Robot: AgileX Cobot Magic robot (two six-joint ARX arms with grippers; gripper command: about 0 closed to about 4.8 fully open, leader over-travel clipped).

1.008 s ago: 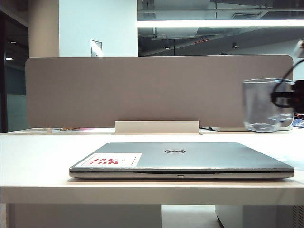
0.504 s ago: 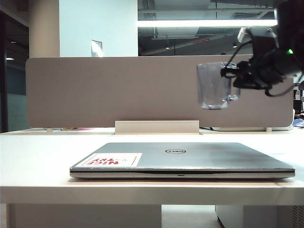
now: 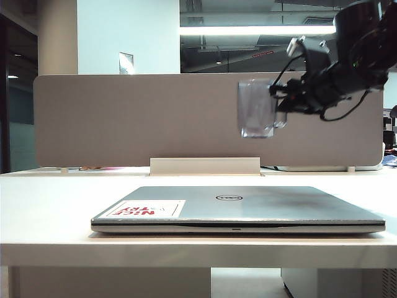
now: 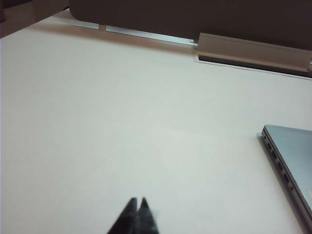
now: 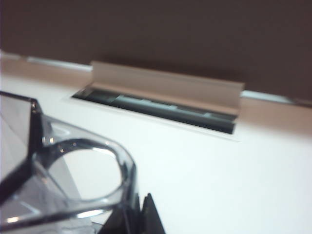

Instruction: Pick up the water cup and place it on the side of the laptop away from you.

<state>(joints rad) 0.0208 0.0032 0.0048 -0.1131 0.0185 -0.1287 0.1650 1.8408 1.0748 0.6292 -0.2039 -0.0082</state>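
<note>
- Gripping the water cup [image 3: 256, 109] by its handle side, the right hand [image 3: 280, 98] hangs in the air above the far right part of the tabletop [image 3: 49, 205], fingers pinched nearly together on the cup.
- Only the exterior view shows the whole cup: clear, upright or nearly so, lifted well clear of the tabletop, seen against the grey divider panel [image 3: 124, 118] at the far edge.
- The right wrist view shows the water cup [image 5: 73, 170] only as a close, blurred clear rim and facets, with the dark tips of the right hand [image 5: 139, 217] beside it, and beyond them a cable slot [image 5: 161, 107] with a raised white flap at the far edge of the tabletop [image 5: 243, 185].
- The left hand [image 4: 137, 208] appears only in its own wrist view: its fingertips are closed together on nothing, low over bare tabletop [image 4: 122, 122] near the left edge.
- The laptop [image 3: 239, 208] lies shut and flat along the near edge, its white sticker with red letters at the near left corner of the lid; the left wrist view catches only the laptop's [image 4: 292, 156] side with its ports.
</note>
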